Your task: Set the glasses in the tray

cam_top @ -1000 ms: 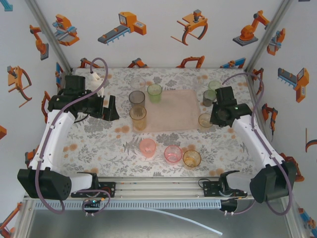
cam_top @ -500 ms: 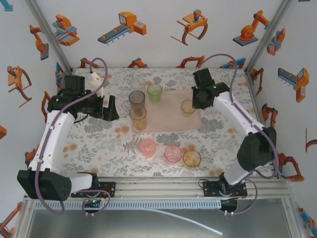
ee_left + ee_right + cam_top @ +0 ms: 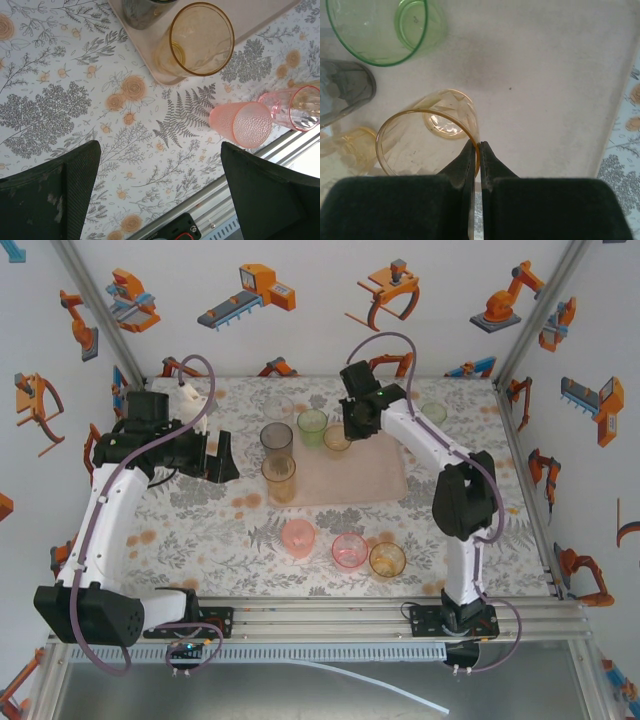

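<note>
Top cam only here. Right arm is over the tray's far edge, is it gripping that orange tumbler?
Observer: Yes. Right wrist view shows the right jaws shut on the orange tumbler, pinching its wall at the rim.
Operator: Clear of the green one?
Observer: It's over bare tray, beside the green tumbler.
Operator: Left arm?
Observer: Left wrist view: left jaws wide open, nothing between them, floral table below.

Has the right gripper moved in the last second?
Yes. In the top view the right gripper swung left, from beyond the right edge of the tray to its far left part beside the green glass, shut on an orange glass.
</note>
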`<action>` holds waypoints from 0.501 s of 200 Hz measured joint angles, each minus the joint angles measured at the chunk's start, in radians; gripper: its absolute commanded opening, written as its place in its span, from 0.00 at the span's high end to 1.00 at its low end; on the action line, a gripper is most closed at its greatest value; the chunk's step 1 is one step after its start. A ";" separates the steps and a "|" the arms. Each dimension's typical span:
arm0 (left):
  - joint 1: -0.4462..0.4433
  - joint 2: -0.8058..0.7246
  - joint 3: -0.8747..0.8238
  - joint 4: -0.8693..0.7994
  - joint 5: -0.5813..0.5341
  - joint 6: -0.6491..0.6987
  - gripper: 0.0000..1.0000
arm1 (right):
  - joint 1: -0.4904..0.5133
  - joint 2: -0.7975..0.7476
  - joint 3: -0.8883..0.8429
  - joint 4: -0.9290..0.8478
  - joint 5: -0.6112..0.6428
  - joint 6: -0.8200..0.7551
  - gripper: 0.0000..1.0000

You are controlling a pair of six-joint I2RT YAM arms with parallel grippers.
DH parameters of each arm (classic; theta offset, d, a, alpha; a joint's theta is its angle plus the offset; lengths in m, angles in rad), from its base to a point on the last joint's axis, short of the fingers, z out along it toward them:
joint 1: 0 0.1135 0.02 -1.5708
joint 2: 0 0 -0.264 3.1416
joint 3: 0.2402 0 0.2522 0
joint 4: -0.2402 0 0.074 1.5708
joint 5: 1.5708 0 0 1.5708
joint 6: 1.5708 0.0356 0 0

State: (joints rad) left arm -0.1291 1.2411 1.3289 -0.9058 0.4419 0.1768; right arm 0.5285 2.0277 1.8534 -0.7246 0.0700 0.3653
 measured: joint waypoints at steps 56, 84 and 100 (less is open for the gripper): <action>0.002 0.000 0.000 0.000 0.000 0.000 0.03 | 0.050 0.103 0.097 -0.004 0.001 -0.008 0.92; 0.003 0.000 0.000 0.000 0.000 0.000 0.03 | 0.060 0.137 0.138 -0.013 0.000 -0.008 0.92; 0.006 0.000 0.000 0.000 0.000 0.000 0.03 | 0.066 0.158 0.162 -0.014 0.000 -0.008 0.91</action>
State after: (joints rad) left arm -0.1234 1.2407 1.3293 -0.9058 0.4419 0.1768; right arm 0.5941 2.1857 2.0155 -0.7391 0.0704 0.3576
